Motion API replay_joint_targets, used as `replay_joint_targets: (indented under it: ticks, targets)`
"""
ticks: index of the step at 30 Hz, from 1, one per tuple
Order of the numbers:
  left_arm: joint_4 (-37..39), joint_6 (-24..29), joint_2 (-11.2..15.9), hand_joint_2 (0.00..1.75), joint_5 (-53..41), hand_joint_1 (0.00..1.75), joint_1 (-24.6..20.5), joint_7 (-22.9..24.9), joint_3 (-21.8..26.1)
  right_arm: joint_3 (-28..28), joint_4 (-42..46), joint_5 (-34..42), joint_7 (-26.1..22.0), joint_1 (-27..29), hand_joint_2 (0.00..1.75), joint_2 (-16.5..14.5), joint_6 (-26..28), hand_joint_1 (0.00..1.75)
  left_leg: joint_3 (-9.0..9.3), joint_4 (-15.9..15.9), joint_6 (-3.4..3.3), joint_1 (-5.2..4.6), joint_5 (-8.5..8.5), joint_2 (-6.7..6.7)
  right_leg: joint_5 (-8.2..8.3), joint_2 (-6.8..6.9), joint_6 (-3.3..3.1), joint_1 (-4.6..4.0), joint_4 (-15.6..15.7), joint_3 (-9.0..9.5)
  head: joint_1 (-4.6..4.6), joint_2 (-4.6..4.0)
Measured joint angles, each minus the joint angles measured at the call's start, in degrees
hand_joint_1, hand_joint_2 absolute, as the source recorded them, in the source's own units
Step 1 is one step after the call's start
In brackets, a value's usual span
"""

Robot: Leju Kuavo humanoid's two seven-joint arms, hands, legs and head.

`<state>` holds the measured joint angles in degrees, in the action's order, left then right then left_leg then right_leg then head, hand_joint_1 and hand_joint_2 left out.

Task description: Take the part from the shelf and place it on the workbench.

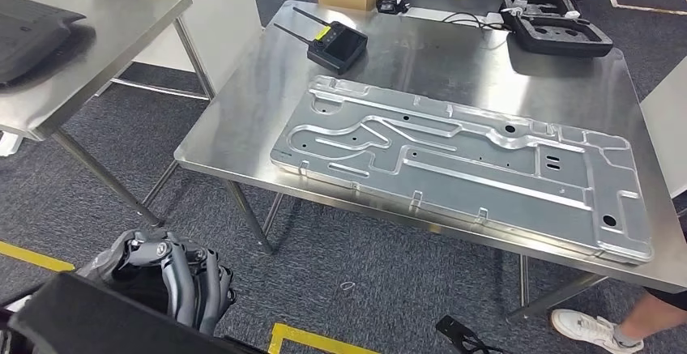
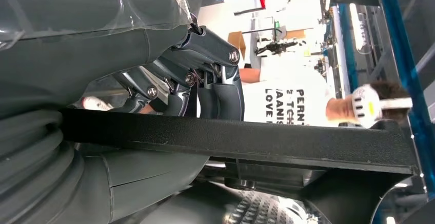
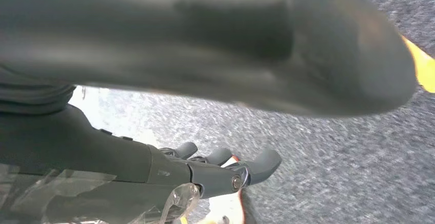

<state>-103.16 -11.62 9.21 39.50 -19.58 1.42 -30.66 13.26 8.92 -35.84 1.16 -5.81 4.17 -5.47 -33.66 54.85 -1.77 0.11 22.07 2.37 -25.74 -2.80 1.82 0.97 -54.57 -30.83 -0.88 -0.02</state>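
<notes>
I am holding my empty hands low in front of the robot, near the floor and well away from the tabletop. My left robot hand holds nothing, with the dark fingers curled. My right robot hand hangs over the grey carpet. It holds nothing.

I think the job is to take the part from the shelf and put it on the table. I should keep it flat, go slowly, and put it on a bare spot, not on the big metal plate.

The black camera mount on my left wrist looks flat, hard and a bit rough, like grainy plastic. The tabletop is shiny steel and looks slippery. The plate is thin silver metal with pressed bumps, grooves and little holes. A black remote with two thin sticks lies behind it.
</notes>
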Motion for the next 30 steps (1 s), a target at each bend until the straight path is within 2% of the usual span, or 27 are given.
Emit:
replay_joint_targets:
  ticks: [2,4,5,7,8,9,10,12,13,14,15,17,19,20,21,23,24,25,26,27,28,29,30]
  targets:
    - [-0.05,0.0,0.0,1.75,0.13,1.75,-0.2,0.09,-0.01,0.01,0.0,-0.08,-0.04,0.07,0.0,0.07,-0.01,0.0,0.41,-0.52,-0.48,0.11,0.16,-0.3,-0.24,-0.04,0.62,0.13,0.13,0.12,0.02,0.0]
    - [-0.13,-0.04,-0.01,1.75,0.46,1.75,-0.52,0.19,-0.02,0.0,0.0,-0.21,-0.16,0.07,0.0,0.09,0.06,0.0,1.37,-1.14,-1.11,0.37,0.35,-0.7,-1.28,1.24,1.14,0.09,-1.66,-0.36,0.07,0.0]
    - [-0.16,-0.06,-0.01,1.75,0.62,1.75,-0.62,0.25,-0.02,-0.01,0.0,-0.31,-0.22,0.02,0.0,0.09,0.16,0.0,1.83,-1.31,-1.44,0.39,0.52,-0.91,-2.52,1.98,1.31,0.12,-4.39,-1.67,0.1,0.0]
    - [-0.16,-0.09,-0.01,1.75,0.8,1.75,-0.69,0.34,-0.03,-0.01,0.0,-0.59,-0.29,-0.05,0.0,0.1,0.41,0.0,2.33,-1.35,-1.87,0.34,0.99,-1.22,-5.66,2.46,1.65,0.1,-12.54,-6.25,0.14,0.0]
    - [-0.16,-0.09,-0.01,1.75,0.83,1.75,-0.67,0.39,-0.03,-0.01,0.0,-0.73,-0.31,-0.02,0.0,0.11,0.52,0.0,2.5,-1.34,-1.91,0.34,1.21,-1.26,-6.38,2.47,1.82,0.16,-15.88,-8.41,0.14,0.0]
    - [-0.16,-0.09,-0.01,1.75,0.83,1.75,-0.66,0.42,-0.03,-0.01,0.0,-0.84,-0.33,0.04,0.0,0.11,0.58,0.0,2.75,-1.32,-1.84,0.38,1.47,-1.26,-5.9,2.47,1.99,0.25,-17.15,-9.62,0.14,0.0]
    - [-0.16,-0.08,-0.01,1.75,0.83,1.75,-0.65,0.45,-0.03,-0.01,0.0,-0.96,-0.33,0.08,0.0,0.11,0.62,0.0,3.09,-1.29,-1.7,0.45,1.77,-1.24,-4.22,2.48,2.15,0.38,-15.9,-9.54,0.15,0.0]
    - [-0.16,-0.08,-0.01,1.75,0.83,1.75,-0.67,0.53,-0.03,-0.01,0.0,-1.2,-0.37,0.09,0.0,0.13,0.66,0.0,3.99,-1.13,-1.11,0.62,2.61,-1.25,0.55,2.66,2.48,0.73,-8.12,-6.48,0.16,0.0]
    - [-0.16,-0.08,-0.01,1.75,0.83,1.75,-0.73,0.57,-0.02,-0.01,0.0,-1.31,-0.39,0.05,0.0,0.11,0.66,0.0,4.29,-0.91,-0.7,0.54,3.1,-1.25,2.04,2.7,2.47,0.76,-4.36,-4.8,0.19,0.0]
    - [-0.16,-0.07,-0.01,1.75,0.83,1.75,-0.78,0.65,-0.01,-0.01,0.0,-1.35,-0.41,0.02,0.0,0.1,0.66,0.0,4.45,-0.77,-0.34,0.46,3.47,-1.25,2.72,2.73,2.26,0.74,-1.96,-3.72,0.18,0.0]
    - [-0.16,-0.07,-0.01,1.75,0.83,1.75,-0.84,0.72,0.0,-0.01,0.0,-1.39,-0.41,-0.01,0.0,0.08,0.66,0.0,4.5,-0.72,-0.05,0.34,3.73,-1.26,2.61,2.7,1.92,0.61,-0.98,-3.27,0.16,0.0]
    - [-0.16,-0.05,-0.01,1.75,0.84,1.75,-0.93,0.85,0.02,-0.01,0.0,-1.4,-0.42,-0.01,0.0,0.05,0.63,0.0,4.6,-0.88,0.36,0.38,4.02,-1.28,2.23,2.58,0.89,0.42,-0.93,-3.25,0.12,0.0]
    - [-0.17,-0.05,-0.01,1.75,0.84,1.75,-1.01,0.92,0.04,0.0,0.0,-1.37,-0.42,0.02,0.0,0.03,0.52,0.0,3.97,0.85,0.88,0.56,5.14,-1.43,1.94,2.56,0.03,0.49,-0.85,-2.88,0.06,0.0]
    - [-0.17,-0.03,-0.01,1.75,0.84,1.75,-1.02,0.96,0.05,0.01,0.0,-1.33,-0.42,0.01,0.0,0.03,0.46,0.0,2.67,3.57,1.16,0.61,6.39,-1.51,1.79,2.5,-0.33,0.57,-0.81,-2.65,-0.01,0.0]
    - [-0.16,0.0,-0.01,1.75,0.84,1.75,-0.98,0.98,0.05,0.01,0.0,-1.27,-0.4,0.01,0.0,0.04,0.38,0.0,0.58,7.56,1.37,0.62,7.96,-1.61,1.61,2.4,-0.61,0.53,-0.81,-2.48,-0.07,0.0]
    - [-0.16,0.15,-0.01,1.75,0.83,1.75,-0.76,1.0,0.02,0.01,0.0,-0.98,-0.27,0.03,0.0,0.04,0.14,0.0,-4.46,15.96,1.55,0.63,10.49,-1.69,1.28,2.03,-0.92,0.36,-0.81,-2.25,-0.13,0.0]
    - [-0.16,0.22,-0.01,1.75,0.83,1.75,-0.64,1.0,0.01,0.01,0.0,-0.85,-0.18,0.05,0.0,0.04,-0.01,0.0,-6.11,17.94,1.43,0.6,10.37,-1.71,1.09,1.73,-0.99,0.24,-0.81,-2.04,-0.14,0.0]
    - [-0.16,0.27,-0.01,1.75,0.83,1.75,-0.56,1.0,0.0,0.01,0.0,-0.75,-0.1,0.07,0.0,0.04,-0.11,0.0,-6.6,17.57,1.19,0.55,9.05,-1.7,0.88,1.34,-1.0,0.12,-0.81,-1.73,-0.14,0.0]
    - [-0.16,0.28,-0.01,1.75,0.82,1.75,-0.54,1.01,-0.01,0.01,0.0,-0.75,-0.07,0.05,0.0,0.04,-0.17,0.0,-5.92,14.83,0.79,0.42,6.7,-1.63,0.65,0.91,-1.0,0.01,-0.81,-1.33,-0.14,0.0]
    - [-0.17,0.27,-0.01,1.75,0.82,1.75,-0.58,1.04,0.0,0.01,0.0,-0.78,-0.05,0.02,0.0,0.01,-0.18,0.0,-4.41,10.41,0.2,0.2,3.79,-1.54,0.4,0.54,-0.97,-0.09,-0.79,-0.89,-0.14,0.0]
    - [-0.17,0.27,-0.01,1.75,0.82,1.75,-0.68,1.09,0.01,0.01,0.01,-0.87,-0.06,-0.02,0.0,-0.09,-0.16,0.0,-2.84,6.32,-0.45,-0.08,1.64,-1.46,0.15,0.23,-0.89,-0.22,-0.77,-0.56,-0.13,0.0]
    - [-0.16,0.27,-0.01,1.75,0.83,1.75,-0.84,1.18,0.02,0.01,0.01,-1.03,-0.08,-0.03,0.0,-0.18,-0.1,0.0,-1.56,2.93,-0.98,-0.35,0.32,-1.39,-0.05,-0.04,-0.75,-0.26,-0.74,-0.4,-0.14,0.0]
    - [-0.16,0.27,-0.01,1.75,0.84,1.75,-0.97,1.26,0.03,0.01,0.01,-1.2,-0.11,0.03,0.0,-0.25,-0.03,0.0,-0.79,1.02,-1.32,-0.57,-0.13,-1.36,-0.18,-0.2,-0.54,-0.25,-0.7,-0.39,-0.14,0.0]
